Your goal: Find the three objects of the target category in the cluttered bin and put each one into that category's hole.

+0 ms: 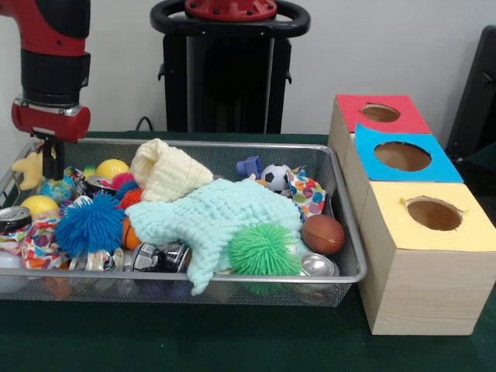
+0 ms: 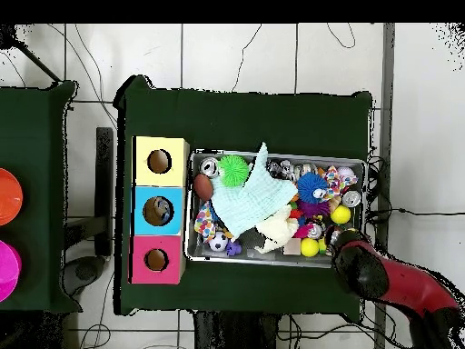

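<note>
A wire bin (image 1: 341,225) holds a jumble of toys, cloths and cans, and three boxes stand just beside its right end, seen from the front: a yellow-topped box (image 1: 434,232) nearest, a blue-topped box (image 1: 403,155) behind it, and a red-topped box (image 1: 380,115) farthest, each with a round hole. The arm comes down over the far left corner of the bin, its gripper (image 1: 51,159) dipping among the objects next to a yellow toy (image 1: 29,170); the jaws are pressed together. The target category is not stated. Balls are plentiful: a spiky blue ball (image 1: 89,225), a spiky green ball (image 1: 265,249), a brown ball (image 1: 322,233), a black-and-white ball (image 1: 275,177) and a yellow ball (image 1: 112,168). A pale green cloth (image 1: 225,213) and a cream knitted cloth (image 1: 167,172) cover the middle and probably hide more. For this step, a clean pick likely calls for descending straight onto one exposed object, clear of cloth edges and the bin wall, so nothing else lifts with it.
</note>
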